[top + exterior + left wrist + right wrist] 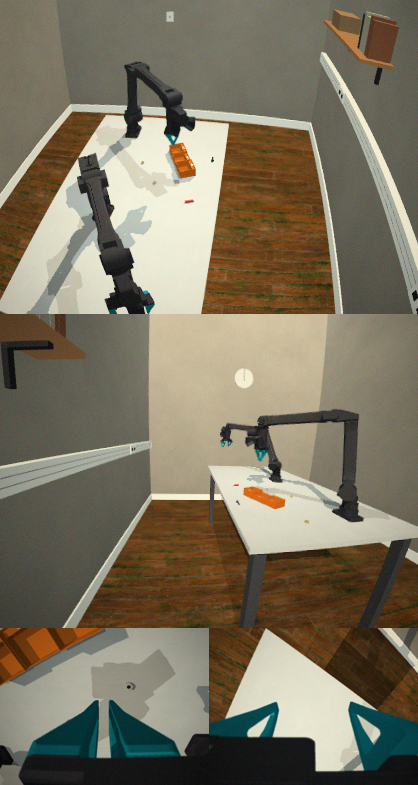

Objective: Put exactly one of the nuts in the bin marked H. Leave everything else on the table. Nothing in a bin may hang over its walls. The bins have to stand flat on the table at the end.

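Observation:
A row of joined orange bins (188,174) (263,499) (26,667) stands on the table; no letter is readable. A dark grey nut (154,182) (131,686) lies on the table in the arm's shadow. A brass nut (142,162) (291,496) lies farther along, and another brass one (306,521) lies near the table end. My left gripper (173,142) (261,459) (104,706) is nearly closed and empty, high above the table beside the bins. The grey nut shows just beyond its fingertips. My right gripper (226,444) (313,706) is open and empty, high above the opposite table end.
A small black part (212,160) (238,502) lies between the bins and the long table edge. A small red part (189,201) (236,485) lies past the end of the bins. The wall shelf (350,41) is well away from both arms.

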`<state>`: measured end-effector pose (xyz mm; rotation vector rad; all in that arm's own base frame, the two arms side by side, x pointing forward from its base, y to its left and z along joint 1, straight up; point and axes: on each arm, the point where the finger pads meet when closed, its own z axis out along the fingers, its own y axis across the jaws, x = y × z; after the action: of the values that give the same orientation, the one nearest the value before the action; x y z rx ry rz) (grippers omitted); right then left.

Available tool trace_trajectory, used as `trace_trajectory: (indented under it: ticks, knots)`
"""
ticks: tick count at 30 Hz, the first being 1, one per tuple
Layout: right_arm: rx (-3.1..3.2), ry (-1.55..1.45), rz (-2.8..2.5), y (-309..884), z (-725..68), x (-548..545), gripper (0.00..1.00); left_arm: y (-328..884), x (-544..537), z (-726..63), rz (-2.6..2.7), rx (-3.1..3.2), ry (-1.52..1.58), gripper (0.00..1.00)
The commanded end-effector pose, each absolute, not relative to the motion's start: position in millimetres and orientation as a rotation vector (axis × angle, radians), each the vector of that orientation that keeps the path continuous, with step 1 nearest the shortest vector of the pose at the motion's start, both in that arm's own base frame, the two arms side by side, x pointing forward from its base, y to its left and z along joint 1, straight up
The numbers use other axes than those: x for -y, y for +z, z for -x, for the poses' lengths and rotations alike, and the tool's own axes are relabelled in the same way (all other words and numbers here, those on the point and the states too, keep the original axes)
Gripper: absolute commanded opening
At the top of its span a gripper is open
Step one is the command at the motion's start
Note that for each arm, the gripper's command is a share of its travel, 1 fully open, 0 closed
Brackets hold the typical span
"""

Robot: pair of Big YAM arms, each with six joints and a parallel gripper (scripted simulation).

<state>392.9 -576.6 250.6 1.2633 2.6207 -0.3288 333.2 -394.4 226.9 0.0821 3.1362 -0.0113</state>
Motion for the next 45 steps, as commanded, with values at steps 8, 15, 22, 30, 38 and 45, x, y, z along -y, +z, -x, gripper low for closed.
trace_trajectory:
  ticks: [8,15,22,30,38,45]
  knots:
    - [-2.607,-0.338,-1.258,259,-393,577,1.0,236,391,-334,-0.061,-3.116,-0.039,0.09]
    - [-2.607,-0.338,-1.258,259,-393,577,1.0,230,390,-334,-0.061,-3.121,-0.031,0.09]
    - [-2.607,-0.338,-1.258,259,-393,577,1.0,227,389,-335,-0.061,-3.124,-0.026,0.09]
    - [-2.607,-0.338,-1.258,259,-393,577,1.0,226,388,-335,-0.061,-3.124,-0.025,0.09]
    - [-2.607,-0.338,-1.258,259,-393,577,1.0,229,386,-335,-0.061,-3.119,-0.034,0.09]
    - [-2.607,-0.338,-1.258,259,-393,577,1.0,228,386,-336,-0.061,-3.121,-0.03,0.09]
